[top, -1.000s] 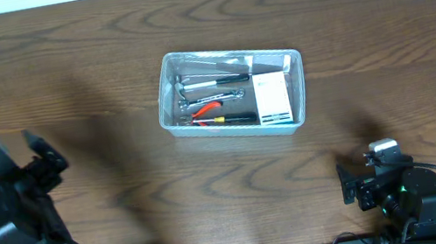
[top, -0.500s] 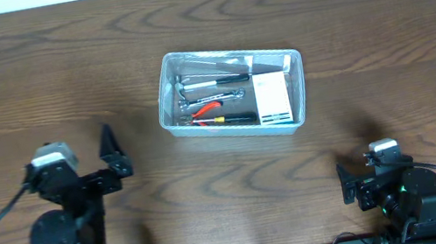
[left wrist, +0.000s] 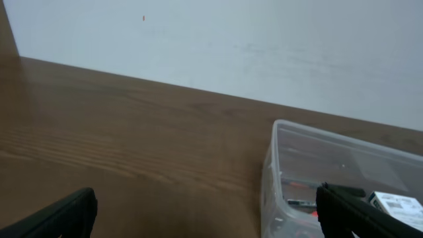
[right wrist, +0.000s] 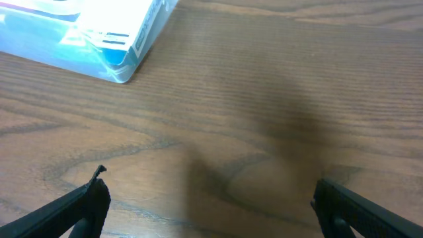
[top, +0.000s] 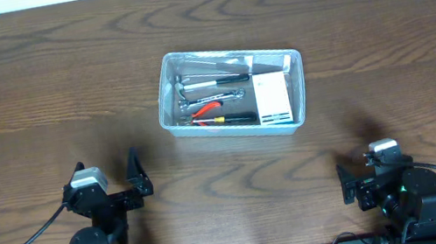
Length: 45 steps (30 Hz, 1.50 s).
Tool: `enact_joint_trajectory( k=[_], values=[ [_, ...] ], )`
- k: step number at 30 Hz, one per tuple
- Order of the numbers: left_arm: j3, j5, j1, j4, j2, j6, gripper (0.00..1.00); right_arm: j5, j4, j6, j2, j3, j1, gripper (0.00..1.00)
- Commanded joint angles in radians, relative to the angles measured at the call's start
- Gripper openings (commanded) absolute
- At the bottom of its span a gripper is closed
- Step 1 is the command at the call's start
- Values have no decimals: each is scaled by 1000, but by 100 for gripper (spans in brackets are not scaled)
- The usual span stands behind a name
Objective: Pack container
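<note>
The clear plastic container (top: 164, 106) sits at the table's centre. It holds several hand tools, among them red-handled pliers (top: 208, 106), and a small white box with blue print (top: 272, 97) at its right end. My left gripper (top: 113, 185) is open and empty near the front left, well short of the container; in the left wrist view the container's wall (left wrist: 269, 178) lies ahead on the right of the gripper (left wrist: 205, 213). My right gripper (top: 374, 170) is open and empty at the front right; its wrist view shows the gripper (right wrist: 211, 198) and a container corner (right wrist: 119, 69) at the upper left.
Bare wooden table (top: 378, 15) lies all round the container. A pale wall (left wrist: 218, 39) stands behind the table's far edge. Both arm bases sit at the front edge.
My left arm has swung from the far left edge in toward the front, lower and nearer the container. The right arm and the container have not moved.
</note>
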Motion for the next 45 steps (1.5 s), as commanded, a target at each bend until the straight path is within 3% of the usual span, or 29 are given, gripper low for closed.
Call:
enact_joint_trajectory(
  k=[1, 16, 45],
  values=[
    [-42, -5, -5, 8, -46, -2, 98, -7, 0, 12, -11, -9, -10, 99],
    [-150, -5, -5, 25, -95, -2, 98, -7, 0, 12, -11, -9, -10, 99],
    [-152, -5, -5, 26, -73, -2, 98, -7, 0, 12, -11, -9, -10, 99]
  ],
)
